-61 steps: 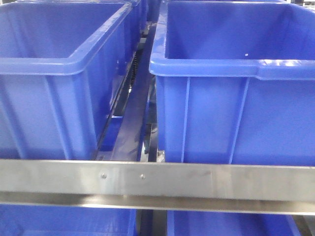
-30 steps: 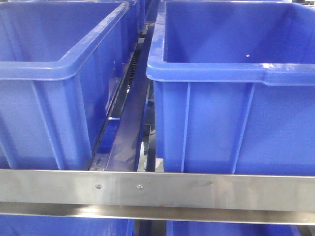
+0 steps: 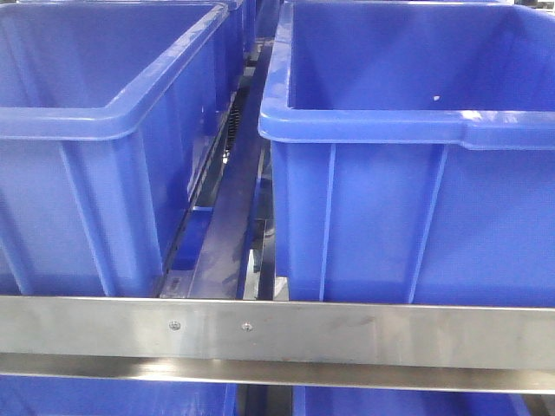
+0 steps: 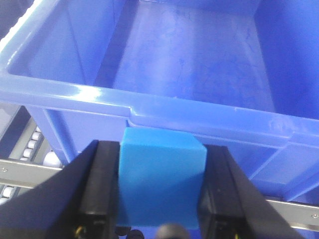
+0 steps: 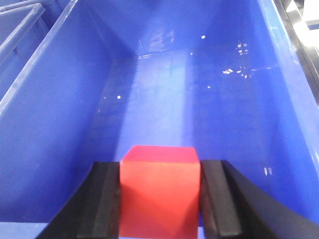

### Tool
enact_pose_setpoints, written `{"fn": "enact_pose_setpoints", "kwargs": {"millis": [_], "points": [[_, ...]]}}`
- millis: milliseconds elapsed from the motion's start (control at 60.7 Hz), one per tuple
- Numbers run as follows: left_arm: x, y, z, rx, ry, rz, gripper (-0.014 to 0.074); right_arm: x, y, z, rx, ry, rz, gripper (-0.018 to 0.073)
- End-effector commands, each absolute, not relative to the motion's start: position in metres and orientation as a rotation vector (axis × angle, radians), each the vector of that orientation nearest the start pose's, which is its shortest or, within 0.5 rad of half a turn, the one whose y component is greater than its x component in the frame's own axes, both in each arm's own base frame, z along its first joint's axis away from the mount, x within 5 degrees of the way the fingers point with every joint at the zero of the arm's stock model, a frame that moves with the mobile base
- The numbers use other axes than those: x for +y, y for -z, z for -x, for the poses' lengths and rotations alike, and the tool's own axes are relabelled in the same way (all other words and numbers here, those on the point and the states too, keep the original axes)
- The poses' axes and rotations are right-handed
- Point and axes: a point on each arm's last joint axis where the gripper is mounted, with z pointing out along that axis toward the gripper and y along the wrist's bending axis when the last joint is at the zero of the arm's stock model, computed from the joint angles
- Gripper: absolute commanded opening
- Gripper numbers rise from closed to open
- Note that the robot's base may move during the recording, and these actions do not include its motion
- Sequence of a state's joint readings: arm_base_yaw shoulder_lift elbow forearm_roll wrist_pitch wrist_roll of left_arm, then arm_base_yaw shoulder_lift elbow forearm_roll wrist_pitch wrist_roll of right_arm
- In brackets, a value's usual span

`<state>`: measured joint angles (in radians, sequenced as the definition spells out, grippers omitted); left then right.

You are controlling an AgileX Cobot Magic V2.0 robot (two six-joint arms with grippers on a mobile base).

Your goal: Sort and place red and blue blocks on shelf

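In the front view you see the shelf, with its brushed-steel front rail running across the bottom and two screws left of centre. Behind the rail stand two large blue bins, the left bin and the right bin. They sit apart, with the steel frame showing between them.

In the left wrist view your left gripper is clamped on the blue block, its black fingers pressing on both sides. The block sits just in front of the near rim of a blue bin, outside it. White rollers show at the lower left.

In the right wrist view your right gripper grasps the red block between its fingers. The block is held over the open inside of a deep bin.
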<state>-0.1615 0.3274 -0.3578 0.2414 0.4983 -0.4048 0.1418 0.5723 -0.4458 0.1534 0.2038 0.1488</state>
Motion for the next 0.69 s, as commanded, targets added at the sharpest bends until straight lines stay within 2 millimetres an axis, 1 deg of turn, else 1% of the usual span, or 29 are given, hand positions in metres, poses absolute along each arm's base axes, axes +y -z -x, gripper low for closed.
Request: {"fn": "enact_pose_setpoints", "kwargs": {"millis": [0, 676], "points": [[-0.0037, -0.2844, -0.0787, 1.837, 0.147, 0.085, 0.0133, 0.0186, -0.3168, -0.1231, 1.698, -0.334, -0.116, 0.0055], [-0.0037, -0.2844, -0.0787, 1.837, 0.147, 0.085, 0.0133, 0.0186, -0.3168, -0.1231, 1.698, -0.334, -0.116, 0.0055]]}}
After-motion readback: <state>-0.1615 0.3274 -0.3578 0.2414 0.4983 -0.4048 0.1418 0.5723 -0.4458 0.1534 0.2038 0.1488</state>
